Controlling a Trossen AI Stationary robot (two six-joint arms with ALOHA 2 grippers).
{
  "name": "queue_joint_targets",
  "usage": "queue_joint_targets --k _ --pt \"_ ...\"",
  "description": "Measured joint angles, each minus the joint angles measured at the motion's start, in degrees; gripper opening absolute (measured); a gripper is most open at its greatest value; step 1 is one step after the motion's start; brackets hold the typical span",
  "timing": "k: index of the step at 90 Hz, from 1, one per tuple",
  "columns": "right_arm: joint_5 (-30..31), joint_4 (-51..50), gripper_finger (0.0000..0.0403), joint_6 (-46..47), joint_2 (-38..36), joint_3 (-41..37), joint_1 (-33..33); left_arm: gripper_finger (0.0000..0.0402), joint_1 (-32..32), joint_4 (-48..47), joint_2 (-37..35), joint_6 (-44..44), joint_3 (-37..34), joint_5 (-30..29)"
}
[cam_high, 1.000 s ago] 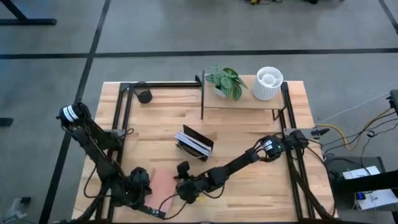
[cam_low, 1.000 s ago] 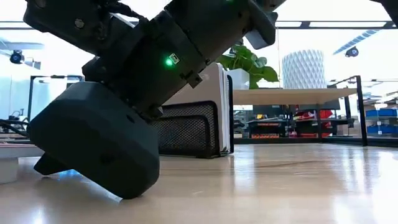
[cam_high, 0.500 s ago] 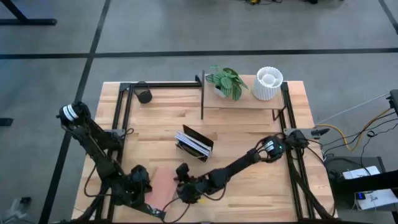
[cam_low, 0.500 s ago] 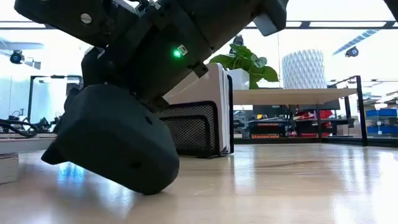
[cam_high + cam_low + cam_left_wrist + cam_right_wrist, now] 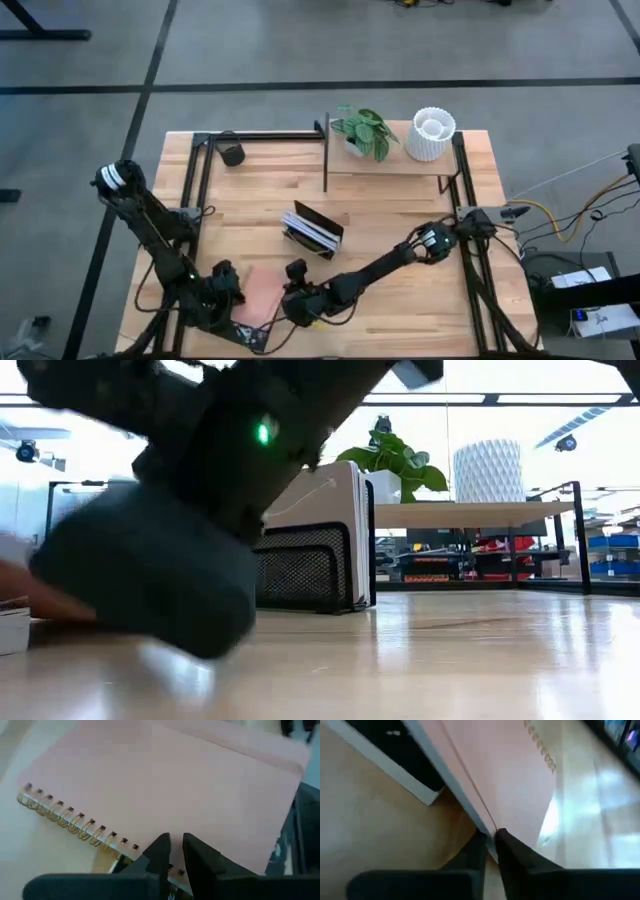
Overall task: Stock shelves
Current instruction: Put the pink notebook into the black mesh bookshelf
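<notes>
Both claws (image 5: 262, 308) far from shelves (image 5: 390, 160)

The worktop (image 5: 400, 210) is pale wood in glued strips, its finish smooth and semi-glossy, throwing back window light in the low view. The shelves (image 5: 390, 165) pair a thin black metal frame with a pale matt wooden board. A pink notebook (image 5: 165, 785) has a matt paper cover and a bright gold wire spiral along one edge. The book rack (image 5: 305, 572) is black perforated metal mesh. The white pot (image 5: 431, 134) has a ribbed, matt surface. The left gripper's fingers (image 5: 159, 852) look like matt black plastic, as do the right gripper's fingers (image 5: 512, 852).
</notes>
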Motion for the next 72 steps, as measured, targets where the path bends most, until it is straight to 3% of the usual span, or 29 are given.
queue_joint_targets --k 17,37,47,72 --pt "-0.6 -8.1 0.0004 8.7 -0.1 6.8 0.7 0.0043 0.0 -1.6 -7.9 6.7 0.0 -2.1" --pt "-1.1 -21.6 0.0002 16.8 -0.1 16.8 1.6 0.0043 0.0 -9.2 -15.1 7.4 0.2 -2.4" --pt "-1.3 -30.4 0.0001 22.4 -0.2 22.3 1.9 0.0043 0.0 -14.4 -16.3 4.5 0.2 -2.4" --pt "-2.1 -38.5 0.0003 37.7 -6.1 22.3 1.5 0.0043 -0.1 -16.5 -13.7 2.6 0.0 -5.2"
